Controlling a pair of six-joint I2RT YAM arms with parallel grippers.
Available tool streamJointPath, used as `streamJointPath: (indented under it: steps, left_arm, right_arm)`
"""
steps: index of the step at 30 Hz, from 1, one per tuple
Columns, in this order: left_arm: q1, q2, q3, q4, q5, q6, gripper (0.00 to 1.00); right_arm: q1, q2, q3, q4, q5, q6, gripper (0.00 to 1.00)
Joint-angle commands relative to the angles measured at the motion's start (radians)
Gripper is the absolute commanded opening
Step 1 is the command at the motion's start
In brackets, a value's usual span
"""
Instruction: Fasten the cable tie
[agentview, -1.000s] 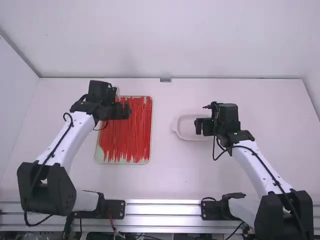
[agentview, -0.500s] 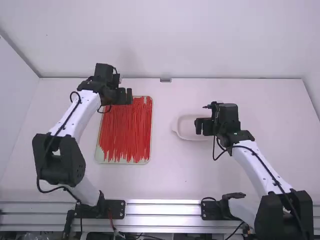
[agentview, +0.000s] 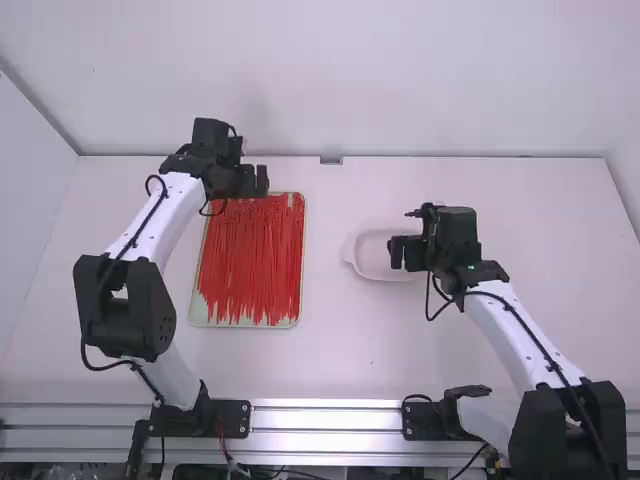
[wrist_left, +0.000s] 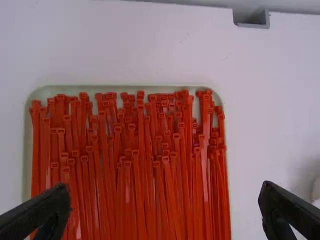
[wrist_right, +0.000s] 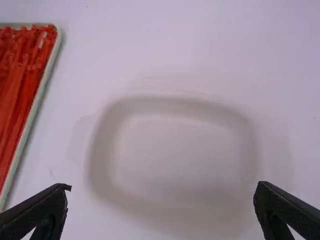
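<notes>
my left jaws hang spread wide, gripping nothing, above the far end of a pale green tray (wrist_left: 120, 87) on the white worktop (agentview: 450, 330). the tray holds a thick layer of orange-red cable ties (agentview: 250, 262), lying lengthwise side by side with their heads toward the far edge. my right jaws, also spread wide and holding nothing, hover over a shallow white dish (wrist_right: 175, 150) that sits apart from the tray, to its right. a small grey bracket (agentview: 331, 159) sits at the worktop's far edge.
</notes>
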Motion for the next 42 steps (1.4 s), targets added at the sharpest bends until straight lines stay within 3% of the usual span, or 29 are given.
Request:
streamJointPath:
  steps: [1, 22, 42]
  left_arm:
    - [-0.003, 0.012, 0.027, 0.003, 0.035, 0.004, 0.99]
    - [-0.010, 0.074, 0.026, 0.056, 0.055, -0.006, 0.99]
    - [-0.024, 0.124, 0.024, 0.112, 0.055, 0.002, 0.99]
  right_arm:
    - [0.000, 0.008, 0.039, 0.010, -0.070, -0.010, 1.00]
    - [0.000, 0.008, 0.039, 0.042, -0.373, -0.060, 1.00]
    - [0.000, 0.008, 0.039, 0.038, -0.399, -0.061, 1.00]
